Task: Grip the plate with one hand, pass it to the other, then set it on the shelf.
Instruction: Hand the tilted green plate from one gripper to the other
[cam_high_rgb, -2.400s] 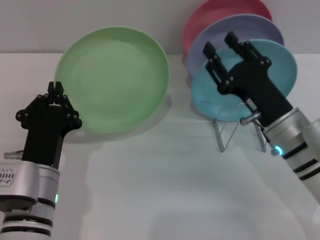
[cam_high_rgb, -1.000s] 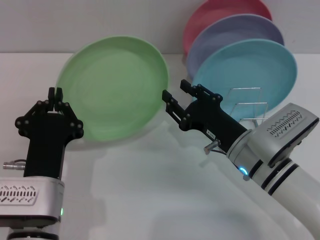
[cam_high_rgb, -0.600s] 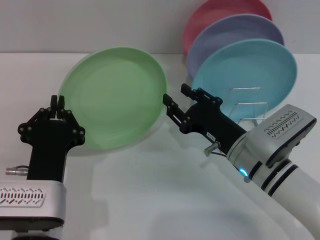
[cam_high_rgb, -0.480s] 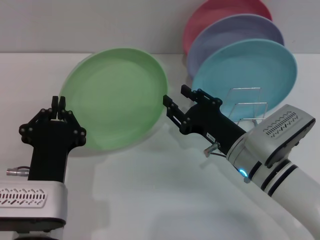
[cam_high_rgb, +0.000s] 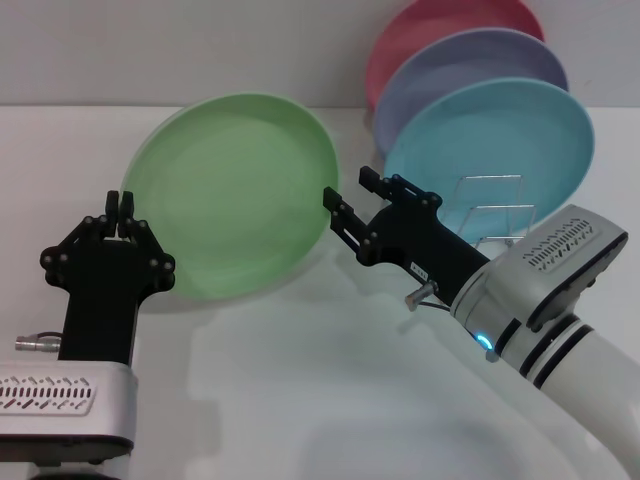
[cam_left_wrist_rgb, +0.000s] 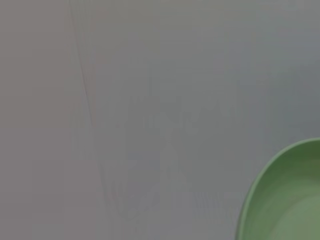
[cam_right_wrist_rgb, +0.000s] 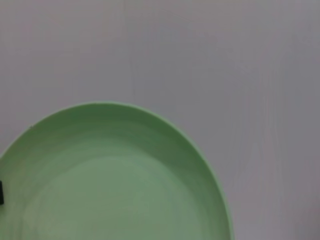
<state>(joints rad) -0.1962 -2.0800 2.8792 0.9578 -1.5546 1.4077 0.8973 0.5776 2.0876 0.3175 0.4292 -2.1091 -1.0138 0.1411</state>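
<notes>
The light green plate (cam_high_rgb: 240, 190) is held up off the table, tilted toward me. My left gripper (cam_high_rgb: 120, 205), on the arm with the green light, is shut on its left rim. My right gripper (cam_high_rgb: 349, 188), on the arm with the blue light, is open, its fingers level with the plate's right rim; I cannot tell whether they touch it. The plate also shows in the left wrist view (cam_left_wrist_rgb: 285, 200) and at the lower left of the right wrist view (cam_right_wrist_rgb: 110, 180). The silver wire shelf (cam_high_rgb: 492, 212) stands at the back right, behind my right arm.
A turquoise plate (cam_high_rgb: 510, 135), a lavender plate (cam_high_rgb: 470, 60) and a pink plate (cam_high_rgb: 440, 20) stand upright in the shelf. A free wire slot shows in front of the turquoise plate. The white table (cam_high_rgb: 300, 380) lies below both arms.
My right gripper swung from in front of the shelf over to the plate's right rim. My left gripper carried the plate slightly right.
</notes>
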